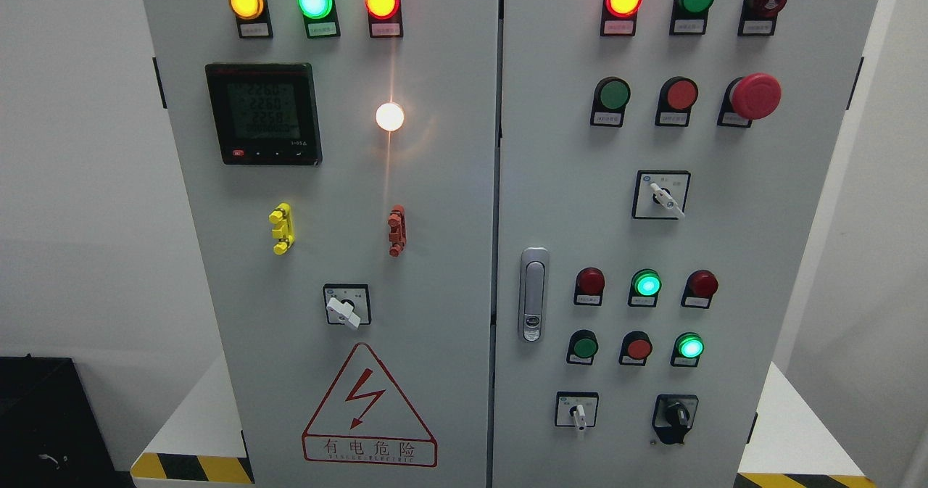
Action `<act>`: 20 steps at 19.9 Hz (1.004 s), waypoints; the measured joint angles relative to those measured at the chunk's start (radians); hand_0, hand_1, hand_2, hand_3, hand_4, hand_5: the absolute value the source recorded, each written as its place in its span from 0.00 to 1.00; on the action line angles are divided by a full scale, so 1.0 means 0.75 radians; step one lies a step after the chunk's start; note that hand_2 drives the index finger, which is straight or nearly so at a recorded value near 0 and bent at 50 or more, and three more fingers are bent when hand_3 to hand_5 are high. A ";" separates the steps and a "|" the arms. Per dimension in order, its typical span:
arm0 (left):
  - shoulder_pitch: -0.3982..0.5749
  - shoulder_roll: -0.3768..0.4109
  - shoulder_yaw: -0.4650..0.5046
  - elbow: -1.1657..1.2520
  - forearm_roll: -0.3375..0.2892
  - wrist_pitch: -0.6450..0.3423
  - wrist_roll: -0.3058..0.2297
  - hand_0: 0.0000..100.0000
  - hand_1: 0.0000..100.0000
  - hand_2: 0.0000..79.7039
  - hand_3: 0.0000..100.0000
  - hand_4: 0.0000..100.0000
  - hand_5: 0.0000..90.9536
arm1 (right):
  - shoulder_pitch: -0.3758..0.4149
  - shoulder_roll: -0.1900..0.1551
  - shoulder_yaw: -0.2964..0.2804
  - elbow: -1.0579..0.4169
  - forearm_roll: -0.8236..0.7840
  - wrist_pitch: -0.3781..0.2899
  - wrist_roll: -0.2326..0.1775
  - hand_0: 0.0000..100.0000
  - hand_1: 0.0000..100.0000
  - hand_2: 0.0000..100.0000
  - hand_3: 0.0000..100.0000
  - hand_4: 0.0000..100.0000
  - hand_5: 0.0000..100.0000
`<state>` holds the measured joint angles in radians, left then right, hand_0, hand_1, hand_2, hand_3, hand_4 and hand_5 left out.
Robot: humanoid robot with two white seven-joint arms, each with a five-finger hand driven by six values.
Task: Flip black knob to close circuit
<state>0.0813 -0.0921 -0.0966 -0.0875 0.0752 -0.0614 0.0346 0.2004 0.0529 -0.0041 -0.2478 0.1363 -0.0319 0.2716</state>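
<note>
The black knob is a rotary switch on a black plate at the lower right of the grey electrical cabinet's right door. Its handle points roughly straight down. Neither of my hands nor arms shows in the head view.
White-handled selector switches sit on the right door, higher on it, and on the left door. A red mushroom stop button, lit lamps, a meter and a door latch are on the panel. A black box stands lower left.
</note>
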 measured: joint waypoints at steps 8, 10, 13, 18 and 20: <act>0.000 0.000 0.000 0.000 0.000 0.000 0.000 0.12 0.56 0.00 0.00 0.00 0.00 | 0.024 -0.037 0.003 -0.285 0.223 0.116 -0.087 0.00 0.15 0.42 0.56 0.56 0.53; 0.000 0.000 0.000 0.000 0.000 0.000 0.000 0.12 0.56 0.00 0.00 0.00 0.00 | 0.030 -0.044 0.004 -0.377 0.269 0.137 -0.088 0.00 0.17 0.49 0.64 0.62 0.64; 0.000 0.000 0.000 0.000 0.000 0.000 0.000 0.12 0.56 0.00 0.00 0.00 0.00 | 0.035 -0.068 0.004 -0.530 0.350 0.158 -0.096 0.00 0.19 0.56 0.71 0.69 0.76; 0.000 0.000 0.000 0.000 0.000 0.000 0.000 0.12 0.56 0.00 0.00 0.00 0.00 | 0.036 -0.094 0.005 -0.754 0.532 0.159 -0.145 0.00 0.22 0.74 0.86 0.81 0.88; 0.000 0.000 0.000 0.000 0.000 0.000 0.000 0.12 0.56 0.00 0.00 0.00 0.00 | 0.030 -0.105 0.005 -0.846 0.602 0.153 -0.157 0.00 0.23 0.81 0.93 0.87 0.94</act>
<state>0.0813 -0.0921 -0.0966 -0.0875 0.0752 -0.0614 0.0346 0.2230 -0.0257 -0.0006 -0.8825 0.5877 0.0830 0.1538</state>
